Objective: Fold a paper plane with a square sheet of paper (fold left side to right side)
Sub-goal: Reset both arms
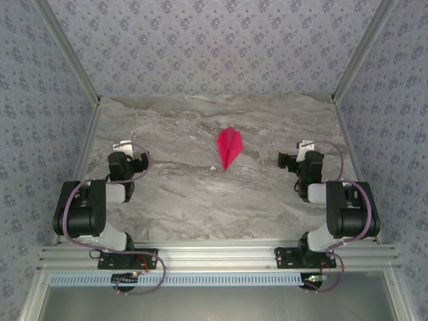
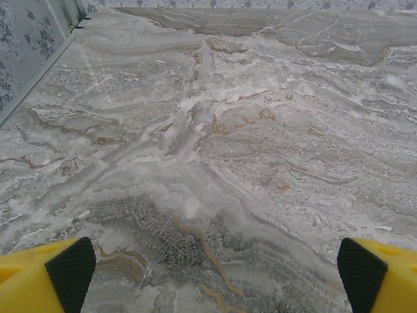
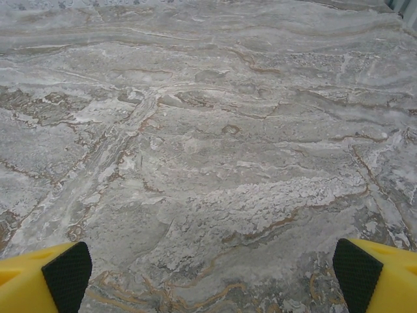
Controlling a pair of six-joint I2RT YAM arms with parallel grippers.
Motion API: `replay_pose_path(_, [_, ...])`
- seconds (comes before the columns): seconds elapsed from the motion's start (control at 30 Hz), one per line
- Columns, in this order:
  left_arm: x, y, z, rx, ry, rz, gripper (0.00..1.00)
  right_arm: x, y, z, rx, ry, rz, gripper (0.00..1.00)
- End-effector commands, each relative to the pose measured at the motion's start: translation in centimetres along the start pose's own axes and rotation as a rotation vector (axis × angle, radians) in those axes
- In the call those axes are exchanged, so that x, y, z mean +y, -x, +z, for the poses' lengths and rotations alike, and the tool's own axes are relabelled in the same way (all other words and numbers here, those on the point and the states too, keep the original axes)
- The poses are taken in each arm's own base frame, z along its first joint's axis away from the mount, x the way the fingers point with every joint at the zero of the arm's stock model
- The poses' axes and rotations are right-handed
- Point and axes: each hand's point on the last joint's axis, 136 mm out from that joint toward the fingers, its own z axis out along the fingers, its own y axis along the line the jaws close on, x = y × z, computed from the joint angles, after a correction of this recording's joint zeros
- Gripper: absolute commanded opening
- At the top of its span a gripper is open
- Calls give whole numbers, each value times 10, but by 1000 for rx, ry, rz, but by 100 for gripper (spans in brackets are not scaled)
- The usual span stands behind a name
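The square sheet of paper lies folded into a narrow magenta paper plane (image 1: 229,147) on the marble table, slightly right of centre, its sharp nose pointing toward the near edge. My left gripper (image 1: 124,145) sits pulled back at the left, well apart from the plane. In the left wrist view that gripper (image 2: 215,274) is open, its yellow fingers with black pads (image 2: 70,270) spread wide over bare marble. My right gripper (image 1: 306,146) rests at the right, also clear of the plane. The right wrist view shows it (image 3: 212,274) open with nothing between its pads (image 3: 357,272).
The marble tabletop (image 1: 180,194) is bounded by patterned walls at the back and sides with metal corner posts (image 1: 67,53). An aluminium rail (image 1: 214,255) runs along the near edge, where both arm bases are bolted.
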Motion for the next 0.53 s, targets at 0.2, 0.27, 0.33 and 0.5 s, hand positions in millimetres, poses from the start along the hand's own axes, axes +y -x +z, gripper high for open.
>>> replay_pose_path(0.2, [-4, 9, 1, -19, -26, -4, 98, -3, 5, 1, -24, -34, -33, 100])
replay_pose_path(0.27, [-4, 8, 1, -17, -26, -5, 98, -4, 5, 1, -23, -35, -30, 100])
replay_pose_path(0.33, [-4, 8, 1, -18, -26, -5, 98, -3, 5, 1, -23, -31, -30, 100])
replay_pose_path(0.5, [-4, 9, 1, -19, -25, -5, 98, -4, 5, 1, -22, -33, -29, 100])
